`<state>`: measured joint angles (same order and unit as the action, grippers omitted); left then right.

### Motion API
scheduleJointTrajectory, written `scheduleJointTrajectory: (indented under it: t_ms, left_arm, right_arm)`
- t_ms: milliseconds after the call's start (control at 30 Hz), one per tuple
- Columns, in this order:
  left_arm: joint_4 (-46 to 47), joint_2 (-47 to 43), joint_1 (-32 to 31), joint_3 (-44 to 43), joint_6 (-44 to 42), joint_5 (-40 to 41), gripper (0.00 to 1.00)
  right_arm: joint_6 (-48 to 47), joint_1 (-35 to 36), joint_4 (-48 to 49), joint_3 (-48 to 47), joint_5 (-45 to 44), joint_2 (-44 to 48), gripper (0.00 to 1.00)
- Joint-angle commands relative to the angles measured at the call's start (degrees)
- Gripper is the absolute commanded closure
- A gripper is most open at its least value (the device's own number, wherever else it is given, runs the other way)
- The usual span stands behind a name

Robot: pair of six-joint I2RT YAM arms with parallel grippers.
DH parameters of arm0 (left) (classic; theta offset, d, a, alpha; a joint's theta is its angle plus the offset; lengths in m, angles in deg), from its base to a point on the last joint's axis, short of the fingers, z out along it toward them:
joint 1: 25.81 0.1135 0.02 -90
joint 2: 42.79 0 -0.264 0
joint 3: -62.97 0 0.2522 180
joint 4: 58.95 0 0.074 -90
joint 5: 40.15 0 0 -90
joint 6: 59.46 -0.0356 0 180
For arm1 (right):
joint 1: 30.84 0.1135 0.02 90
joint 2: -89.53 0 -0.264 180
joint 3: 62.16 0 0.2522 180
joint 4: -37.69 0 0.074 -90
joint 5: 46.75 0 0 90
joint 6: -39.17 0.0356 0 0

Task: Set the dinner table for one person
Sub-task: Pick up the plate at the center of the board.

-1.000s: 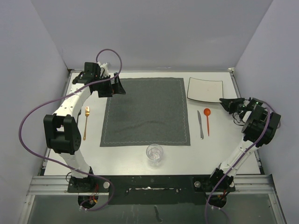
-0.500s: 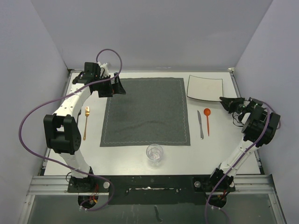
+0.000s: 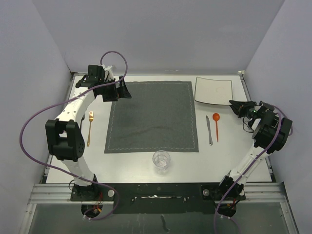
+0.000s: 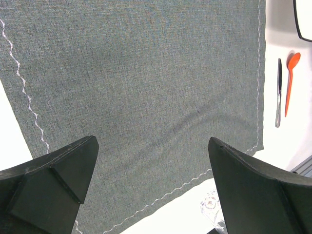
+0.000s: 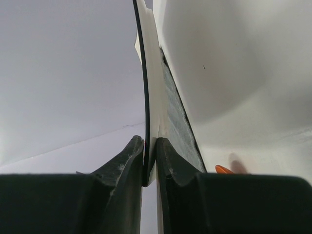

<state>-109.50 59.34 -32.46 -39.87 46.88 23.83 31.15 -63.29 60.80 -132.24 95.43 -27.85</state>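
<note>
The white dinner table (image 3: 141, 161) carries a dark grey placemat (image 3: 152, 116) (image 4: 146, 78) in its middle. A white square plate (image 3: 213, 91) lies at the back right. My right gripper (image 3: 232, 104) (image 5: 150, 161) is shut on the plate's (image 5: 151, 97) near right rim, seen edge-on between the fingers. A silver knife (image 3: 209, 129) and an orange spoon (image 3: 216, 125) lie right of the placemat, a gold fork (image 3: 89, 127) left of it, a clear glass (image 3: 161, 161) in front. My left gripper (image 3: 122, 91) (image 4: 151, 195) is open and empty above the placemat's back left corner.
Grey walls close in the table on three sides. A purple cable (image 3: 34, 122) loops off the left arm. The knife (image 4: 278, 92), the spoon (image 4: 289, 80) and the glass (image 4: 210, 202) show in the left wrist view. The arm bases stand at the near edge.
My right gripper has risen slightly, still shut on the plate's near right rim. The plate has shifted slightly. The left arm has not moved.
</note>
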Motion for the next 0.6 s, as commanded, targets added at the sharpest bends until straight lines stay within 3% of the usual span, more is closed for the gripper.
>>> scheduleJointTrajectory:
  t_ms: [0,567]
  left_arm:
    - [2.6,0.0,0.2,-1.0,0.4,-1.5,0.02]
    - [2.7,-1.0,0.1,-0.6,0.4,-0.9,0.02]
  right_arm:
    - [4.0,-1.7,12.0,-1.4,3.4,4.9,1.00]
    - [5.1,1.7,13.1,-1.9,3.6,5.1,1.00]
